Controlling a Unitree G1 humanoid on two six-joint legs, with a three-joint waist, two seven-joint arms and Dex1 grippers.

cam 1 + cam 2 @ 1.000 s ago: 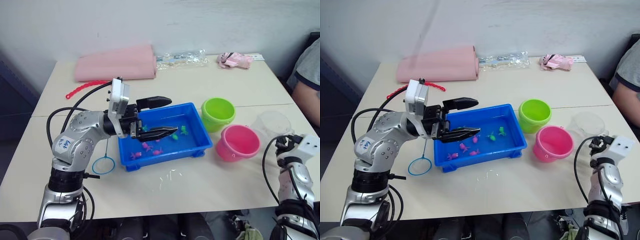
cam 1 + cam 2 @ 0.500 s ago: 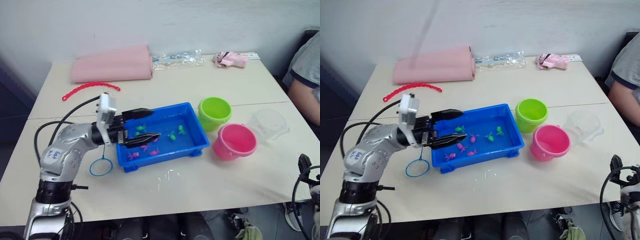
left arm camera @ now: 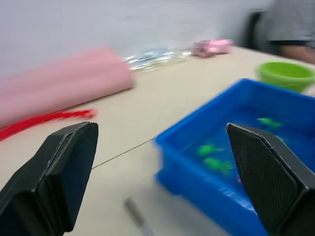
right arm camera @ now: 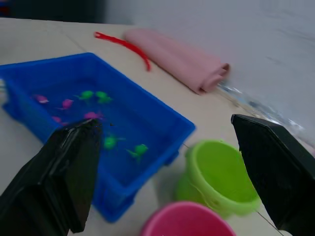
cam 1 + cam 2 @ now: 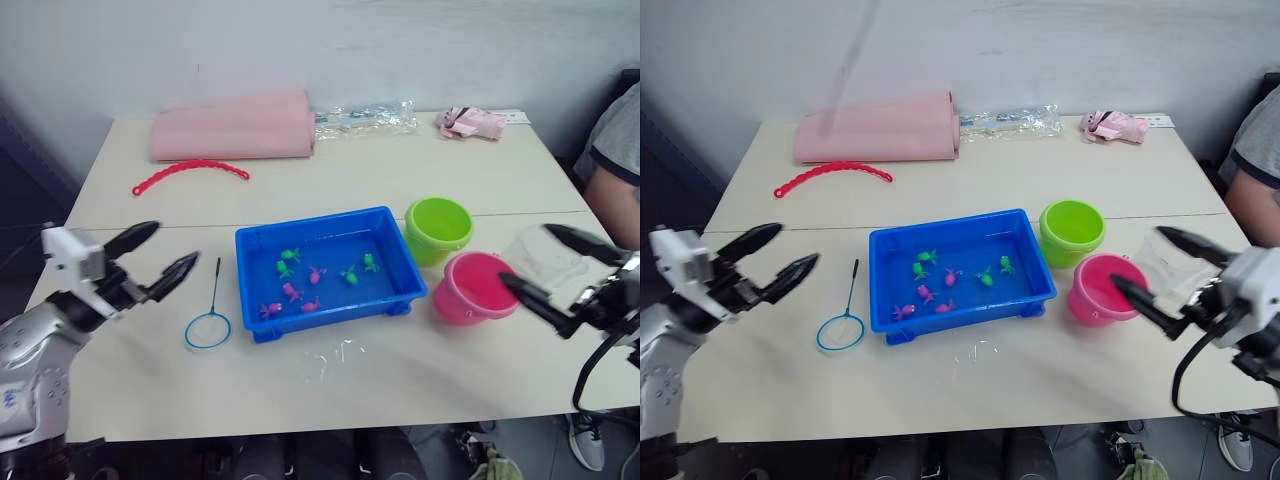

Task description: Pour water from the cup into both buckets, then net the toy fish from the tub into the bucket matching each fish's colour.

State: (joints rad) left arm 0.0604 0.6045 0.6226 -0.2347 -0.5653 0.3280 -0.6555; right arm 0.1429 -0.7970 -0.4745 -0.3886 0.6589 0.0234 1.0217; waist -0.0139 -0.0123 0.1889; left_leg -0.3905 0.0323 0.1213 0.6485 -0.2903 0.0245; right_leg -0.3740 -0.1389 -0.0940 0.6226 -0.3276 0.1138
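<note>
both fingers spread and empty — left fingers [image 5: 150,258], right fingers [image 5: 553,268], beige table [image 5: 420,170], white wall [image 5: 330,40]

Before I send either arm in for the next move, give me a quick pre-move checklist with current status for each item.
1. Left gripper open and empty: ok.
2. Right gripper open and empty: ok.
3. Net free on the table beside the tub, not yet gripped: ok.
4. Fish in the tub, green and pink ones: ok, none sorted yet.
5. Green bucket and pink bucket upright beside the tub: ok.
6. Water in the buckets and the cup: cannot tell.
</note>
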